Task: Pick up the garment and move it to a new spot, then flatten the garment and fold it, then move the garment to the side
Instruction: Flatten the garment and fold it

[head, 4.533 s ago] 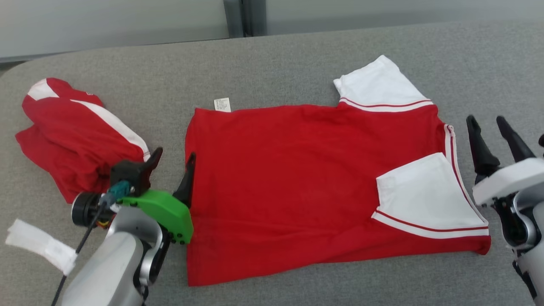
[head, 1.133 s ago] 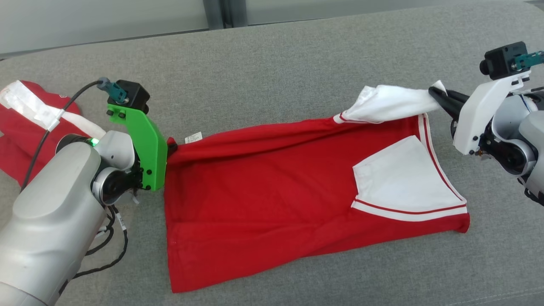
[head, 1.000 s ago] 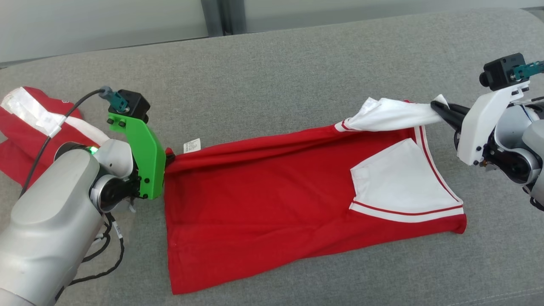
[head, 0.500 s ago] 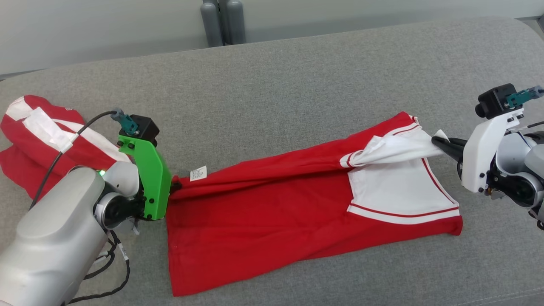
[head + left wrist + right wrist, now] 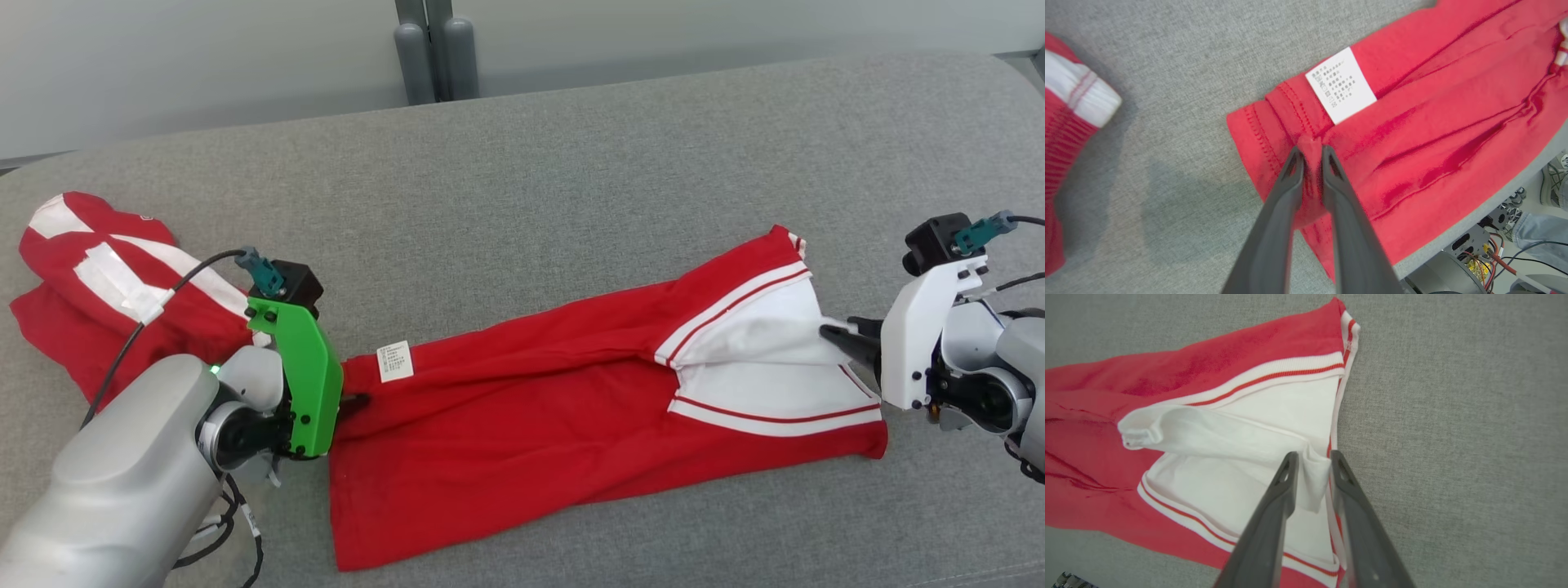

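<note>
Red jersey (image 5: 506, 416) lies folded lengthwise, nine to three o'clock; left gripper (image 5: 1311, 149) straddles its hem (image 5: 1253, 130), right gripper (image 5: 1313, 454) its white sleeve (image 5: 1229, 433), jaws barely parted, grip uncertain.

Tool (image 5: 1313, 454) fingers parted (slightly), white sleeve (image 5: 1237, 435) fold between.

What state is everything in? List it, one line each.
red shirt: on grey surface, far edge folded over
left gripper: jaws barely parted, red hem between
right gripper: jaws barely parted, white sleeve between
other red garment: crumpled, lying apart
care label: exposed, face up
</note>
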